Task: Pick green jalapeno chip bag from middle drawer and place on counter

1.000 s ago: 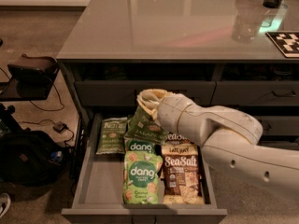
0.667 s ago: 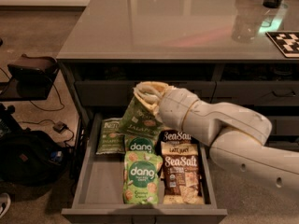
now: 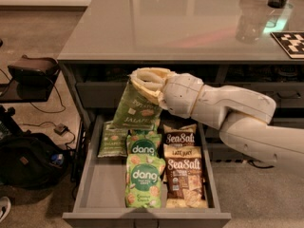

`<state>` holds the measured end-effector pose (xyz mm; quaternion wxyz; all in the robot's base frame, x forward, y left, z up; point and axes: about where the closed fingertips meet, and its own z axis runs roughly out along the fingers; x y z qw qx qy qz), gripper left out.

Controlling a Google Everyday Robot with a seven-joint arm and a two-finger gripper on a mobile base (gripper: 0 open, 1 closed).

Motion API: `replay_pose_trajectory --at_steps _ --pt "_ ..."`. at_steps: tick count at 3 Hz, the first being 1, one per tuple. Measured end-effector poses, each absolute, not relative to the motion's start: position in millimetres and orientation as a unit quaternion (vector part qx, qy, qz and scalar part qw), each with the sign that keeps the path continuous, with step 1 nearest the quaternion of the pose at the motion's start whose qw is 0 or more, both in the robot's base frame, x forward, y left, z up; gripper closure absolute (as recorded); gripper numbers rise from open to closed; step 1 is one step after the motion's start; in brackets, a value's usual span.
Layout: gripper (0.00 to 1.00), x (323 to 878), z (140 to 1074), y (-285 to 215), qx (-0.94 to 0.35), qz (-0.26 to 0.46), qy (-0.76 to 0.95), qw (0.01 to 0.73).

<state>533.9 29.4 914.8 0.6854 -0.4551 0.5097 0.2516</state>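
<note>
The green jalapeno chip bag (image 3: 135,110) hangs from the end effector (image 3: 144,82) (apparently pinched)

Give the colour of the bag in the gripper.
The bag is olive green, pale lettering; camera view. The gripper holds it above the drawer.

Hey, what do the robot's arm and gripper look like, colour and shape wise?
The arm is a smooth off-white shell in thick, rounded segments, with a thin tan seam behind the bulbous wrist. No cables or markings show. The gripper, above the middle drawer at the top of the green jalapeno chip bag, has pale cream fingers, yellower than the arm.
</note>
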Motion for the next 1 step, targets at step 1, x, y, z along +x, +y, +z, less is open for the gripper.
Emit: replay_pose_trajectory --at_steps 1 --pt "1.0 522.7 924.8 32.8 -0.457 0.274 0.486 0.693"
